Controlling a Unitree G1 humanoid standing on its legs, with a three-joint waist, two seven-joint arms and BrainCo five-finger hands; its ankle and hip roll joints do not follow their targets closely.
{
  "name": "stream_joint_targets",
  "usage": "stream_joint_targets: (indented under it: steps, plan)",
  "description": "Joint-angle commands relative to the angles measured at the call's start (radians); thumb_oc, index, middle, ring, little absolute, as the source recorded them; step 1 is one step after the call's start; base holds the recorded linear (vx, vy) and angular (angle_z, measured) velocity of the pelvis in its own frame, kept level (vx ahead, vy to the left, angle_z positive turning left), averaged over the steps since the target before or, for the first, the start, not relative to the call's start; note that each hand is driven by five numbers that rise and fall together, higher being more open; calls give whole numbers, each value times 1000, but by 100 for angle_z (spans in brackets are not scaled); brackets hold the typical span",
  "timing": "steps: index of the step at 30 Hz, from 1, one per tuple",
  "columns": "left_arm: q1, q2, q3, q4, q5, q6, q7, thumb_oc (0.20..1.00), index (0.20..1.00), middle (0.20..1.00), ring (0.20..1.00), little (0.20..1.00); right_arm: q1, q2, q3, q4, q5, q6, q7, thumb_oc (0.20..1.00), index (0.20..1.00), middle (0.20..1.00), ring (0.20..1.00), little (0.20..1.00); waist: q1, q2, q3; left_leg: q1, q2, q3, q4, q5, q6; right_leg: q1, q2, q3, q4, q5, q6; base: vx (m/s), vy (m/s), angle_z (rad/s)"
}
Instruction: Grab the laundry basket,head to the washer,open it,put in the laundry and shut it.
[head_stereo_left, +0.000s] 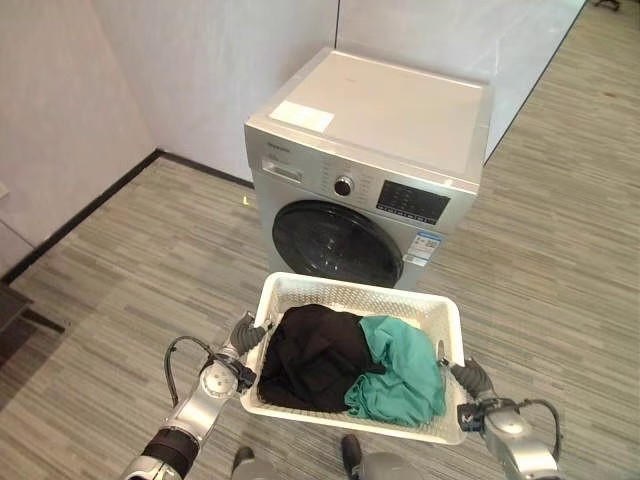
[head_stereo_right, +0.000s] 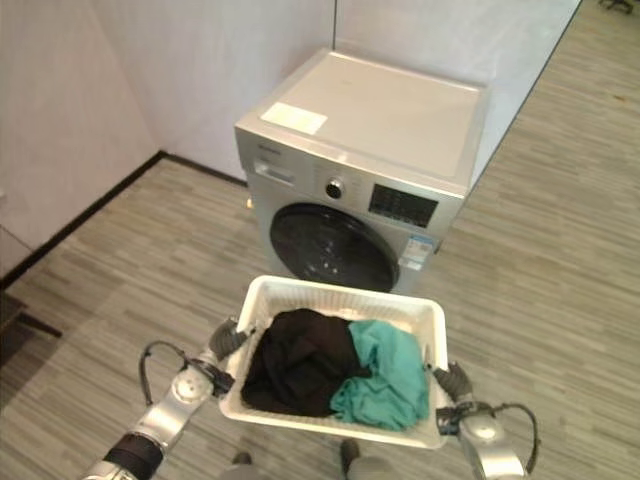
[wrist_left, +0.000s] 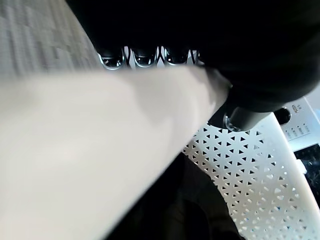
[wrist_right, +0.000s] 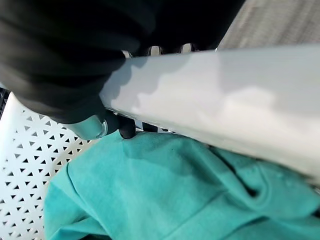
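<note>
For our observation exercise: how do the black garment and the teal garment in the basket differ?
The black garment lies on the robot's left side of the laundry basket, the teal garment on the right. The black one covers more of the basket's floor; the teal one is bunched up and overlaps the black one's edge. Both are crumpled inside the basket.

A white perforated laundry basket (head_stereo_left: 300, 292) is held level just before a silver front-loading washer (head_stereo_left: 400, 110), whose round dark door (head_stereo_left: 335, 240) is shut. Inside the basket lie a black garment (head_stereo_left: 310, 355) on the left and a teal garment (head_stereo_left: 405, 370) on the right, touching and heaped up to about the rim.
</note>
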Motion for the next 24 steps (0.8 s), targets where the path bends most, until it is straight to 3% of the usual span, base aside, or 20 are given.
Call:
stream_joint_targets:
  steps: [1, 2, 3, 4, 5, 6, 8, 10, 12, 13, 14, 15, 16, 17, 20, 22, 23, 24]
  plan:
    - [-28, 96, 82, -30, -17, -38, 67, 200, 200, 200, 200, 200, -27, -28, -35, -102, 76, -85, 22, 200, 200, 200, 200, 200, 16, 19, -78, -37, 21, 80, 73, -53, 51, -28, -156, 63, 56, 110, 87, -47, 289, -73]
    - [-28, 96, 82, -30, -17, -38, 67, 200, 200, 200, 200, 200, -27, -28, -35, -102, 76, -85, 22, 200, 200, 200, 200, 200, 19, 18, -78, -36, 20, 84, 72, -54, 53, -28, -157, 66, 54, 111, 88, -78, 412, -75]
    - [-20, 104, 91, -43, -13, -37, 70, 200, 200, 200, 200, 200, -39, -27, -33, -100, 69, -86, 20, 200, 200, 200, 200, 200, 32, 18, -74, -27, 3, 109, 61, -74, 69, -41, -188, 17, 35, 132, 81, -105, 376, -70]
    - [-4, 117, 108, -59, -12, -32, 66, 200, 200, 200, 200, 200, -61, -28, -23, -97, 50, -84, 17, 200, 200, 200, 200, 200, 58, 29, -65, -12, -18, 154, 40, -97, 93, -64, -236, -164, 33, 120, 61, -113, 373, -115]
    - [-4, 118, 108, -59, -12, -32, 65, 200, 200, 200, 200, 200, -62, -28, -23, -97, 50, -84, 17, 200, 200, 200, 200, 200, 57, 27, -67, -15, -20, 153, 38, -93, 93, -65, -238, -165, 30, 123, 61, -112, 359, -146]
    - [5, 124, 121, -69, -10, -28, 63, 200, 200, 200, 200, 200, -70, -28, -18, -99, 45, -84, 17, 200, 200, 200, 200, 200, 64, 32, -64, -11, -24, 178, 29, -91, 103, -70, -233, -245, 46, 89, 51, -57, 227, -102]
    - [27, 123, 134, -78, -7, -23, 48, 200, 200, 200, 200, 200, -75, -31, -12, -116, 40, -79, 24, 200, 200, 200, 200, 200, 51, 35, -62, 11, -38, 208, -4, -83, 119, -94, -133, -276, 88, -2, 35, -33, 267, -34]
    - [32, 115, 140, -64, -4, -17, 47, 200, 200, 200, 200, 200, -80, -39, -4, -137, 44, -82, 29, 200, 200, 200, 200, 200, 37, 29, -54, 32, -60, 227, -22, -62, 125, -145, 0, -278, 132, -33, 38, 22, 175, -72]
    - [38, 107, 153, -63, -11, -18, 44, 200, 200, 200, 200, 200, -76, -44, -2, -156, 52, -88, 26, 200, 200, 200, 200, 200, 35, 20, -56, 42, -76, 246, -26, -63, 121, -136, 52, -337, 108, -57, 14, 82, 55, -49]
    - [24, 88, 149, -53, -6, -23, 40, 200, 200, 200, 200, 200, -37, -49, -24, -198, 58, -93, 16, 200, 200, 200, 200, 200, 15, 10, -61, 38, -92, 229, 15, -79, 110, -91, 92, -275, 47, -87, -20, 93, -8, -16]
    - [23, 89, 148, -53, -5, -23, 40, 200, 200, 200, 200, 200, -36, -48, -25, -199, 58, -92, 16, 200, 200, 200, 200, 200, 16, 9, -62, 35, -92, 229, 15, -76, 110, -92, 92, -275, 42, -82, -21, 132, -49, 0]
    - [13, 81, 146, -40, 3, -27, 48, 200, 200, 200, 200, 200, -16, -56, -31, -216, 64, -95, 18, 200, 200, 200, 200, 200, 4, 5, -61, 33, -89, 226, 62, -68, 91, -74, 125, -216, 26, -80, -37, 71, -57, 23]
    - [0, 71, 143, -33, 6, -31, 53, 200, 200, 200, 200, 200, 4, -62, -41, -239, 61, -98, 22, 200, 200, 200, 200, 200, 2, 3, -61, 10, -79, 232, 138, -30, 57, -59, 136, -190, 6, -60, -49, 79, -117, 28]
    - [-23, 62, 146, -39, 2, -35, 65, 200, 200, 200, 200, 200, 21, -81, -45, -281, 60, -105, 26, 200, 200, 200, 200, 200, 16, -6, -30, -89, -30, 239, 373, 103, -10, -21, 122, -203, -8, -66, -78, 17, -96, 23]
    - [-33, 58, 147, -34, 4, -33, 78, 200, 200, 200, 200, 200, 30, -89, -40, -287, 56, -102, 25, 200, 200, 200, 200, 200, 28, -12, -24, -161, -19, 206, 485, 131, -8, -3, 129, -180, -21, -72, -97, 17, -34, -10]
    - [-32, 54, 152, -32, -1, -36, 86, 200, 200, 200, 200, 200, 44, -93, -45, -293, 58, -102, 20, 200, 200, 200, 200, 200, 28, -19, -33, -187, 6, 189, 451, 102, 23, 15, 112, -161, -38, -72, -87, 147, 97, -38]
    - [-31, 52, 150, -34, -5, -37, 87, 200, 200, 200, 200, 200, 49, -102, -56, -311, 60, -107, 20, 200, 200, 200, 200, 200, 23, -20, -48, -170, 60, 180, 323, 73, 42, 28, 87, -152, -54, -78, -69, 233, 218, -40]
    - [-31, 52, 148, -39, -7, -37, 88, 200, 200, 200, 200, 200, 50, -103, -66, -321, 67, -113, 19, 200, 200, 200, 200, 200, 25, -17, -55, -136, 74, 166, 179, 75, 48, 34, 80, -147, -56, -90, -59, 272, 278, -36]
